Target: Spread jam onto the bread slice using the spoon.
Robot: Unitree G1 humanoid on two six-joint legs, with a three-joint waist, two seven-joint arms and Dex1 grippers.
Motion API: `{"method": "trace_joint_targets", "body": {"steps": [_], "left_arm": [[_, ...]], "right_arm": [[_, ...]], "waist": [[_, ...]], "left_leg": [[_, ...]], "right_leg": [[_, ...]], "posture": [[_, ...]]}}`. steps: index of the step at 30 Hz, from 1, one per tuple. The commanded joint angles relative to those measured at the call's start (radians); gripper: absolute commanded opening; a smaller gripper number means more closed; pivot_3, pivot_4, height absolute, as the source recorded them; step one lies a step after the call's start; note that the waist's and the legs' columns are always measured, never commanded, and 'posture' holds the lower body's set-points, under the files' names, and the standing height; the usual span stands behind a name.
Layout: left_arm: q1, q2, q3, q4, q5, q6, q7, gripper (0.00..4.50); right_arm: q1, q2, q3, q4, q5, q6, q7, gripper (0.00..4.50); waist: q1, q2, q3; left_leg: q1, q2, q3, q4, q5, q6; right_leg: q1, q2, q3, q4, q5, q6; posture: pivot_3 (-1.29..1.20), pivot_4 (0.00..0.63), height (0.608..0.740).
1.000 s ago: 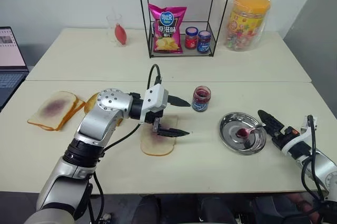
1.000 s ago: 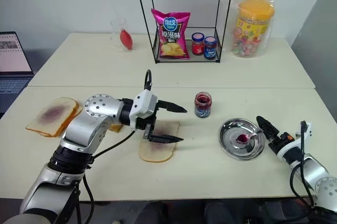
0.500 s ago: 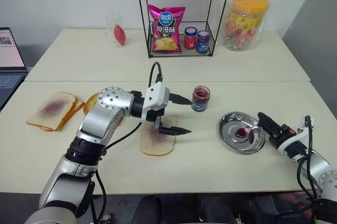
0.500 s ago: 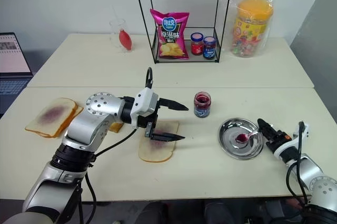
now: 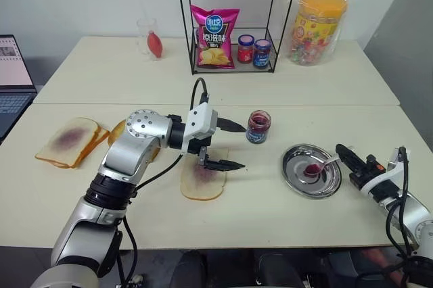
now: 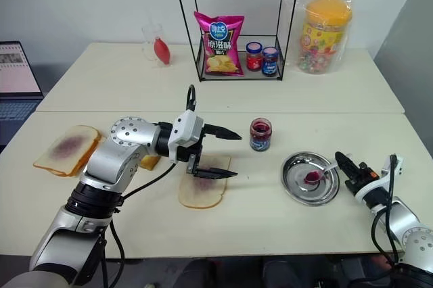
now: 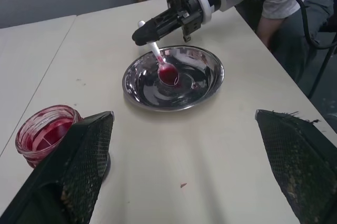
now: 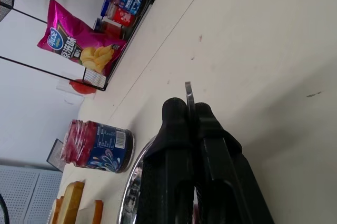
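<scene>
Since a sec ago our right gripper point(image 5: 340, 151) has gone from fingers apart to pinched on the spoon point(image 5: 323, 164) handle at the steel dish point(image 5: 293, 178) rim; spoon bowl, red w/ jam, sits inside the dish; wrist view shows both fingers pressed together w/ the thin handle end poking out between them. Left gripper point(image 5: 233, 145) hovers over the bread slice point(image 5: 201, 179), fingers wide apart, holding nothing; slice lies on the table point(image 5: 270, 220) w/ a purplish smear at its centre. Open jam jar point(image 5: 258, 126), blue label w/ barcode, print too small to read, stands just beyond the slice. On the wire rack point(image 5: 233, 17): pink chip bag point(image 5: 214, 36) w/ a blue logo, Chinese characters; two small jars point(image 5: 254, 50) beside it.
</scene>
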Motion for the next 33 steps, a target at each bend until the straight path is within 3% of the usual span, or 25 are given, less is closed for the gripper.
{"method": "trace_joint_targets", "body": {"steps": [1,9,17,25,33], "left_arm": [[-0.019,0.012,0.04,-0.011,-0.019,0.006,0.004,4.5],[0.012,0.061,0.14,0.0,-0.037,0.079,0.074,4.5],[0.078,0.077,0.205,-0.048,-0.048,0.136,0.186,4.5],[0.137,0.068,0.22,-0.114,-0.051,0.161,0.264,4.5],[0.124,0.055,0.208,-0.118,-0.048,0.161,0.295,4.5]], "right_arm": [[-0.006,-0.003,-0.05,-0.113,0.122,0.009,-0.053,0.07],[-0.094,-0.008,0.01,-0.302,0.299,-0.046,-0.238,0.07],[-0.319,0.002,0.172,-0.312,0.129,-0.113,-0.33,0.07],[-0.538,0.063,0.309,-0.206,-0.029,-0.133,-0.329,0.07],[-0.568,0.038,0.407,-0.164,-0.274,-0.137,-0.22,0.07]], "waist": [[-0.001,0.001,0.0],[-0.004,0.002,0.001],[-0.003,0.003,0.002],[-0.002,0.003,0.002],[0.001,0.003,0.002]], "left_leg": [[0.0,0.0,0.0,0.0,0.0,0.0],[0.0,0.0,-0.001,0.0,0.0,0.0],[-0.001,0.001,-0.001,0.0,0.0,0.0],[-0.001,0.001,-0.001,-0.001,0.0,0.0],[-0.002,0.0,-0.001,-0.001,0.0,0.0]], "right_leg": [[0.0,0.0,0.0,0.0,0.0,0.0],[0.0,0.0,-0.001,0.0,0.0,0.0],[-0.001,0.0,-0.001,0.0,0.0,0.0],[-0.002,0.0,-0.001,0.0,0.003,-0.004],[-0.002,0.0,-0.002,0.0,0.003,-0.005]], "posture": [[0.0,0.15,0.74],[0.0,0.15,0.74],[0.0,0.15,0.74],[0.0,0.15,0.74],[0.0,0.15,0.74]]}}
